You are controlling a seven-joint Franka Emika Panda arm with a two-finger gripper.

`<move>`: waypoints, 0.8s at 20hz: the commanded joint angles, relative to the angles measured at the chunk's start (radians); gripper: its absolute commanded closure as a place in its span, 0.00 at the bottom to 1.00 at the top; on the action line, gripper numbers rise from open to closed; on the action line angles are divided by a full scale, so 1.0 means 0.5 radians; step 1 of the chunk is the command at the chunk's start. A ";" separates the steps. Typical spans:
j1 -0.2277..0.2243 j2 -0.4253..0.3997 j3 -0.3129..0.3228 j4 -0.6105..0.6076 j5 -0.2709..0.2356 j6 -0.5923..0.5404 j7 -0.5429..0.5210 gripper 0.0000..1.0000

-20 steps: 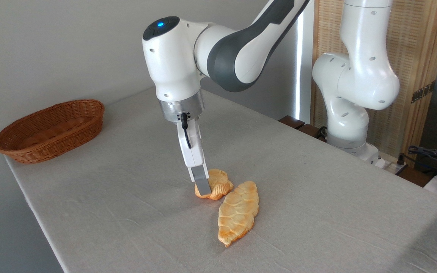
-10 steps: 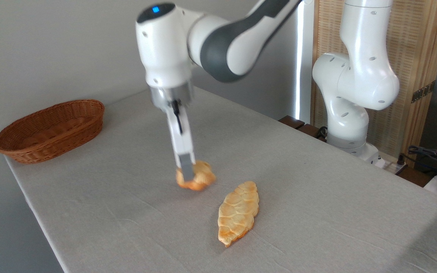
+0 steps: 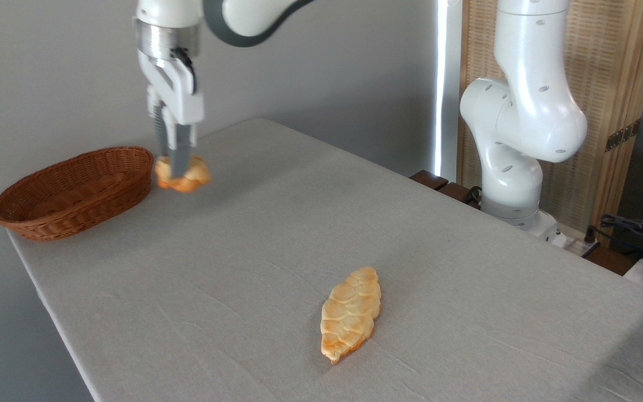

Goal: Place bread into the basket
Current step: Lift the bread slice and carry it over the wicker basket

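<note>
While clamped in the gripper (image 3: 175, 167), bread (image 3: 183, 174) hangs clear of the table (image 3: 277, 240), just at three o'clock of the basket (image 3: 73, 192). Could slip from that narrow pinch, or drop short on the near rim.

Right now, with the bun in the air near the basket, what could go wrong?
1. The gripper pinches the bun only near one side, so it could slip out and land on the table before reaching the basket.
2. The bun hangs higher than the basket's near rim, but a low path could knock the basket.
3. The picture is blurred there: fast motion may loosen the hold.
</note>
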 commanded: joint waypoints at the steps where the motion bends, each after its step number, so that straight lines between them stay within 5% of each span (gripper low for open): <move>1: -0.001 0.257 -0.152 0.208 -0.006 0.368 -0.372 0.53; 11: -0.329 0.683 -0.190 0.361 0.316 1.313 -1.023 0.54; 16: -0.504 0.889 -0.061 0.468 0.326 1.691 -1.054 0.53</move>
